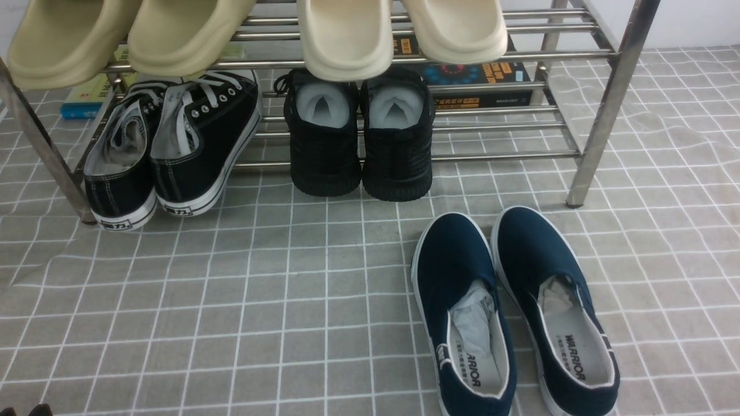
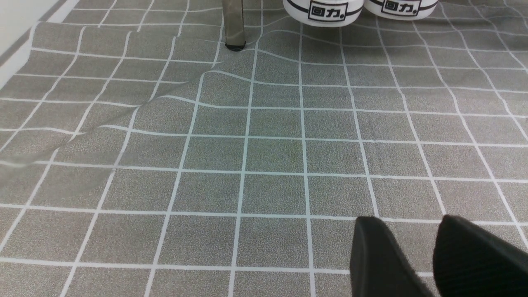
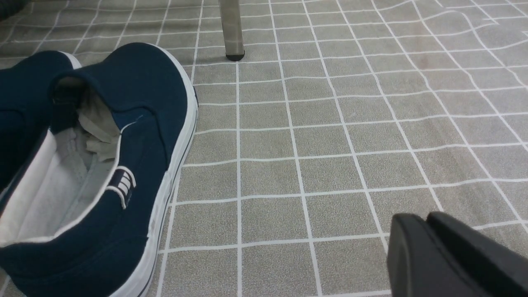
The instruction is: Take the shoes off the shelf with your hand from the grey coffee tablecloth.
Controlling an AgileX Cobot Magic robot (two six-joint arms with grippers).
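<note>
We see a plain, pale wall [image 1: 694, 23] across the back, bathed in soft light, and a whitish strip [image 2: 20, 45] in the left wrist view.

"WARRIOR" stands on the insoles [image 1: 572, 352] of the navy shoes, cut to "RRIOR" on the left one. The black sneakers' white heels [image 2: 326, 12] read "回力".

Black knit shoes [image 1: 326, 156] are stuffed with pale paper. To their left, black lace-up sneakers [image 1: 217, 138] with white soles are seen. Cream clogs [image 1: 347, 40] are set above the knit shoes, olive clogs [image 1: 173, 37] above and to their left. Behind them to the right, a dark printed cover [image 1: 503, 72] is partly hidden.
</note>
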